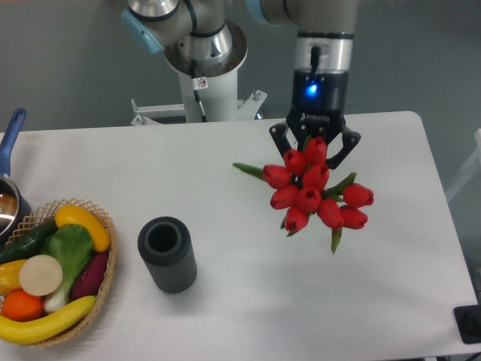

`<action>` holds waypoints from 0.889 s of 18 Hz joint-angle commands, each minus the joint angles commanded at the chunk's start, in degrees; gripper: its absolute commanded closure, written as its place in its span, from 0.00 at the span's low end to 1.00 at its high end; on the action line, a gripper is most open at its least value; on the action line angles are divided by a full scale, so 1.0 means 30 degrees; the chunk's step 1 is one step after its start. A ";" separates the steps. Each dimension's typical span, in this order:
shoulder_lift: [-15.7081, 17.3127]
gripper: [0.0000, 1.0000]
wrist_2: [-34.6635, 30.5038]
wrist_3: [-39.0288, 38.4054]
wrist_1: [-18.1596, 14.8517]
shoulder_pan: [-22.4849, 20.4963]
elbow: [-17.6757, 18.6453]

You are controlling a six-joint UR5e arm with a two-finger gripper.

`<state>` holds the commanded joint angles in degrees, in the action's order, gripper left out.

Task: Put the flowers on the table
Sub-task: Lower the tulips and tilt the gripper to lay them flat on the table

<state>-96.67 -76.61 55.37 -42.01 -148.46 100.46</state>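
Note:
The flowers (pixel 314 189), a bunch of red tulips with green leaves, are at the right middle of the view, blossoms facing the camera. My gripper (pixel 314 153) points down right behind the blossoms and appears shut on the stems, which the blossoms hide, as they do my fingertips. The bunch seems held above the white table (pixel 225 158), right of its centre. I cannot tell whether the bunch touches the tabletop.
A dark grey ribbed vase (pixel 167 254) stands upright left of centre near the front. A wicker basket (pixel 107 265) of fruit and vegetables sits at the front left. A pot with a blue handle (pixel 10 143) is at the left edge.

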 joint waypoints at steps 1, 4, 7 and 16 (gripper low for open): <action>-0.0350 0.75 -0.0967 0.0029 0.0000 0.0410 0.0000; -0.1464 0.75 -0.3838 0.0933 -0.0437 0.1524 0.0029; -0.2110 0.75 -0.5777 0.2457 -0.1636 0.2112 0.0029; -0.5154 0.75 -0.8008 0.3809 -0.2901 0.2523 -0.0117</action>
<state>-112.14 -100.63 66.80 -50.71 -140.89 100.11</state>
